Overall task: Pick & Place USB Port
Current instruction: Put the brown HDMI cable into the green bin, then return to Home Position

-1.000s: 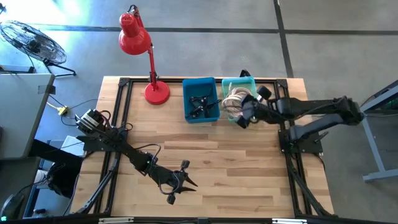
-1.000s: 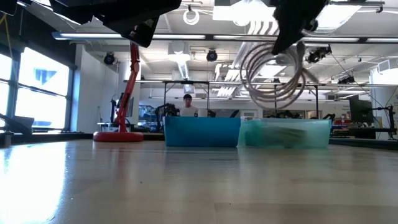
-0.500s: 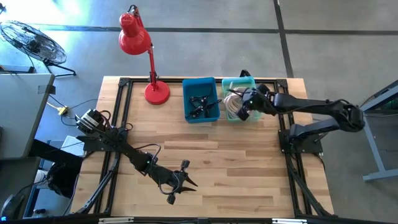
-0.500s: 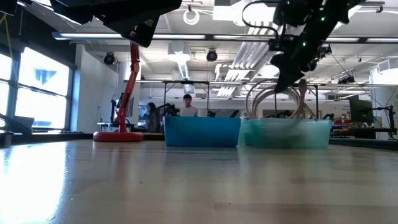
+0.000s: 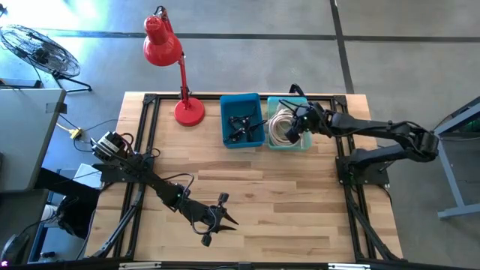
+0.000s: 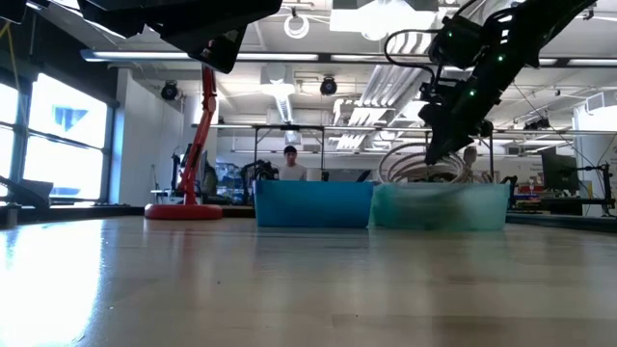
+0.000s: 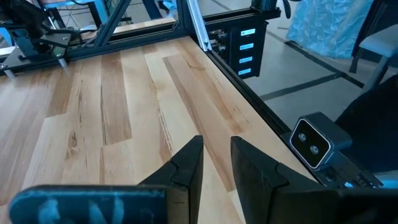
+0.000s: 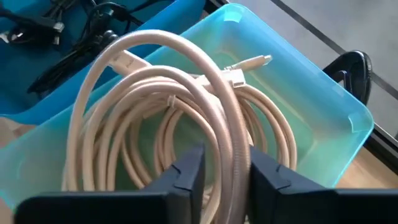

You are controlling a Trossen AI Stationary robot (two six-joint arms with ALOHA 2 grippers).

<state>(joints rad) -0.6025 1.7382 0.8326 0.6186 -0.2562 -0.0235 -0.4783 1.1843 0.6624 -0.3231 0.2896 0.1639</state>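
Wooden planks in light and darker strips make up the table (image 5: 270, 195), bordered by a black metal frame. At its far edge stand a red desk lamp (image 5: 176, 60), a blue bin (image 5: 242, 101) holding dark cables (image 5: 240, 126), and beside it, touching, a pale teal bin (image 5: 302, 142).

The coiled cream USB cable (image 8: 174, 124) lies in the pale teal bin, its loops rising above the rim in the low view. The right gripper (image 8: 219, 165) sits over that bin with its fingers opening to let go of one loop of the cable; the cable's connector end (image 8: 249, 62) rests on the coil near the far wall of the bin.

The left gripper (image 5: 217, 219) hovers over bare wood near the table's front edge, well apart from both bins, its fingers close together with only a narrow gap and nothing between them.

Grey concrete floor with dark seams surrounds the table, and a floor fan (image 5: 34, 49) stands at the far left. In the low view the room behind shows ceiling lights, windows at the left and a person (image 6: 290, 164) seated far off behind the blue bin.
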